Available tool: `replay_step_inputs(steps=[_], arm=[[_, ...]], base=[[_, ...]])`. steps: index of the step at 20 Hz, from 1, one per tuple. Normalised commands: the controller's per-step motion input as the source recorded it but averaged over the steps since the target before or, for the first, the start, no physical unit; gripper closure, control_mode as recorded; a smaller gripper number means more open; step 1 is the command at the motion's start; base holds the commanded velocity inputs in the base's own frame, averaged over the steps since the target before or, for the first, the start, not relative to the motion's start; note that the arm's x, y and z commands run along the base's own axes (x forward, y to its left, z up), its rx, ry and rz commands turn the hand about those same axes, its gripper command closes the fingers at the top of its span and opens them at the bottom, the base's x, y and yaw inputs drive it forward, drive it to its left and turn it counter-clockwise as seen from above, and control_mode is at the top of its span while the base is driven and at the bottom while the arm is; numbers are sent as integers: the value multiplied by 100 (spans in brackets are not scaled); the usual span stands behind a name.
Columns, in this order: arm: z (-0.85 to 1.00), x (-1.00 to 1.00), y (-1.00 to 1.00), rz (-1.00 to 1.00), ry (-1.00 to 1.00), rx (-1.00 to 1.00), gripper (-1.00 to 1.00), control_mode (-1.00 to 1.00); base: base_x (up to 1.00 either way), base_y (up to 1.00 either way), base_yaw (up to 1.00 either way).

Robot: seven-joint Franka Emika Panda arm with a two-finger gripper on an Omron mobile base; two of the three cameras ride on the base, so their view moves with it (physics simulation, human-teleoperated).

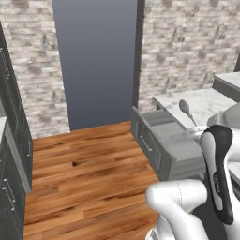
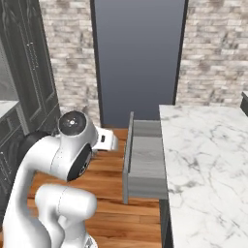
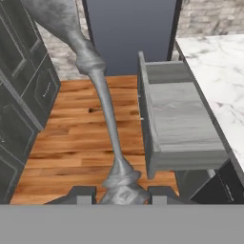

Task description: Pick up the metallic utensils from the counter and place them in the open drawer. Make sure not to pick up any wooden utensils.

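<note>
Hand view shows the gripper (image 3: 120, 194) at the bottom centre, its two dark finger tips (image 3: 82, 194) clamped on the end of a grey metal spoon with a thin handle (image 3: 106, 114). The handle runs up the frame and its bowl is cut off by the upper left edge. Much of the fingers is lost at the bottom edge.

Right of the spoon, the shallow grey box drawer (image 3: 176, 114) stands pulled out over the wooden floor (image 3: 71, 138); its inside looks bare, though the near corner is hard to read. The white marble counter with grey veins (image 3: 219, 71) fills the upper right, cut off by the frame edge.

In the left base view the spoon's bowl (image 1: 184, 107) rises at centre right, above the drawer (image 1: 164, 140), its lower handle hidden by the arm.

No writing or labels can be read.
</note>
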Motion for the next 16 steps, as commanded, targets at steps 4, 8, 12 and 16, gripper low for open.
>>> replay_step_inputs(steps=[4,8,12,16], arm=[[-63,61,-36,0,0,0,100,-100],[-42,65,-31,0,4,0,100,-100],[-40,77,-22,0,13,0,100,-100],[-35,71,-27,0,15,0,100,-100]], base=[[0,0,0],[0,0,0],[0,0,0],[0,0,0]])
